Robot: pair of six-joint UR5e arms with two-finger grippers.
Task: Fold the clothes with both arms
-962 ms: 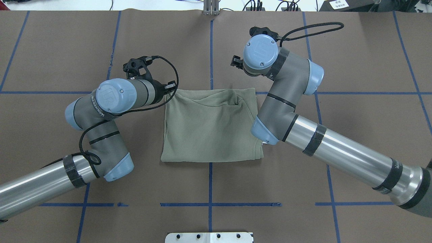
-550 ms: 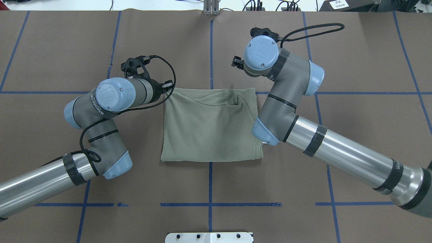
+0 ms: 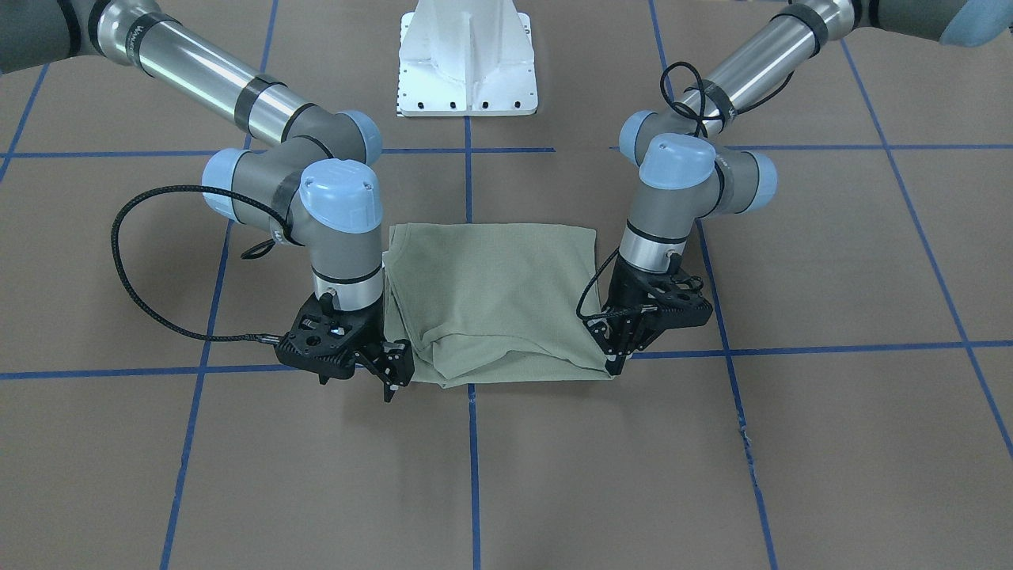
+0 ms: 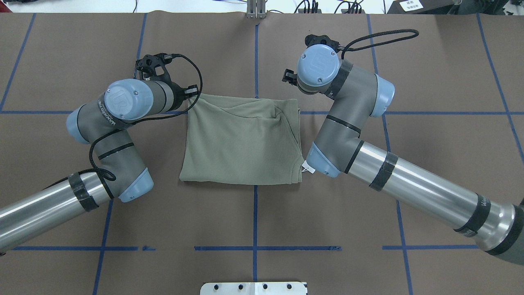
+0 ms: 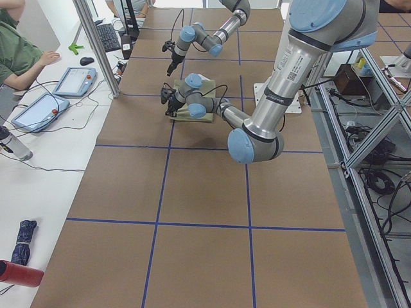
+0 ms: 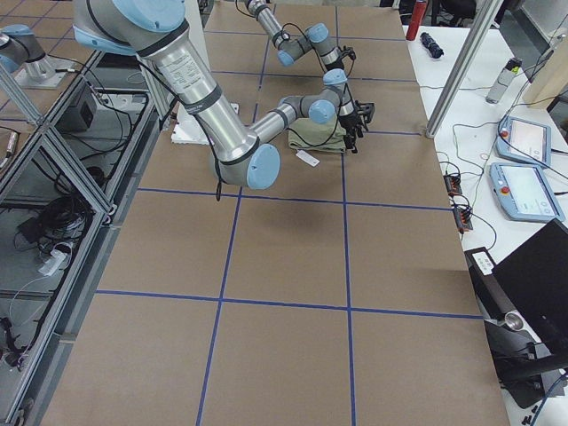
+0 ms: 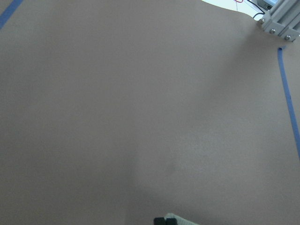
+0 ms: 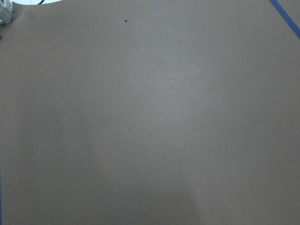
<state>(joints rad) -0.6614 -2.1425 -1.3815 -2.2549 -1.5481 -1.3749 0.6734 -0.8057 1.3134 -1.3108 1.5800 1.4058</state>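
Left tool [image 3: 614, 364] points down with fingers pinched together; right tool [image 3: 396, 378] points down, fingers parted.

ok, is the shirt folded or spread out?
Folded: the shirt lies as a compact layered rectangle, no sleeves sticking out.

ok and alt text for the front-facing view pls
A folded sage-green shirt lies on a brown table with blue tape lines, between two robot arms. The robot's left hand, at picture right, pinches one camera-side corner; its right hand sits just beside the other.
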